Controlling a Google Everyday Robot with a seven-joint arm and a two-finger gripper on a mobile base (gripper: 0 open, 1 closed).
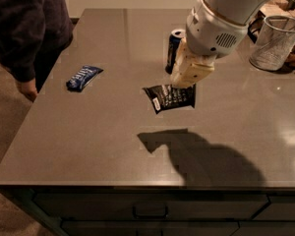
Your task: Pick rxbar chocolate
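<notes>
Leftward, a person (29, 28) stands at the bench (88, 146) edge, with the blue bar (83, 77) lying near them. Mid-bench, the rxbar chocolate (168, 97) hangs pinched by its top edge in my jaws, its shadow lying apart below it. My gripper (181, 86) sits just above the bar, and the can (174, 45) is close behind. I should lift straight and slowly, with a firm grip, clear of that can.

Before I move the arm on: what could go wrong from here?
The gripper pinches the rxbar chocolate only at one edge, with most of it hanging free above its shadow, so the shiny wrapper could slip out. The can stands right behind the gripper; a backward swing might topple it.
</notes>
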